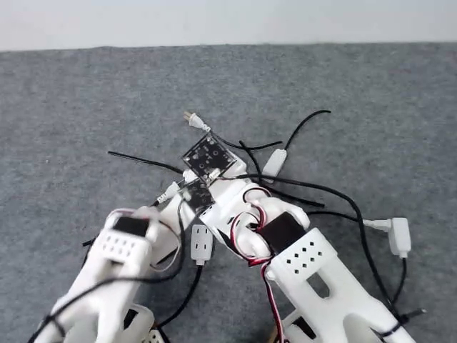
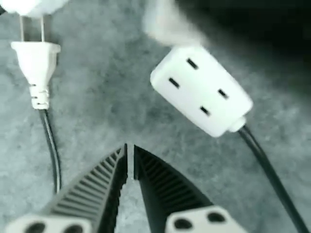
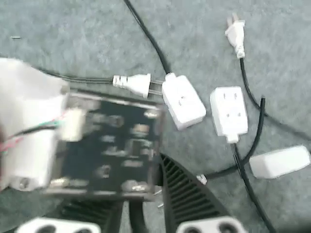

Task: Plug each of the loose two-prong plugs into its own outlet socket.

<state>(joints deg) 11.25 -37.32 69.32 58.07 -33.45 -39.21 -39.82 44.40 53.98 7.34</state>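
White plug [image 3: 133,83] lies beside a socket [image 3: 182,102], prongs showing; a second plug [image 3: 235,31] lies loose. Left pincer [image 2: 129,155] is clenched, empty; for the right pincer [image 3: 155,194] I cannot tell.

The tabletop [image 1: 71,107] is covered with a grey mat [image 2: 97,111] of short, felt-like pile, flecked light and dark. In the high view this cover runs from the near edge back to a straight line at the far side. Beyond that line lies a pale strip [image 1: 228,21], plain and unmarked. It may be a wall or a bare board, and the view does not settle which. Both wrist views show the same grey pile close up, mottled and slightly uneven.
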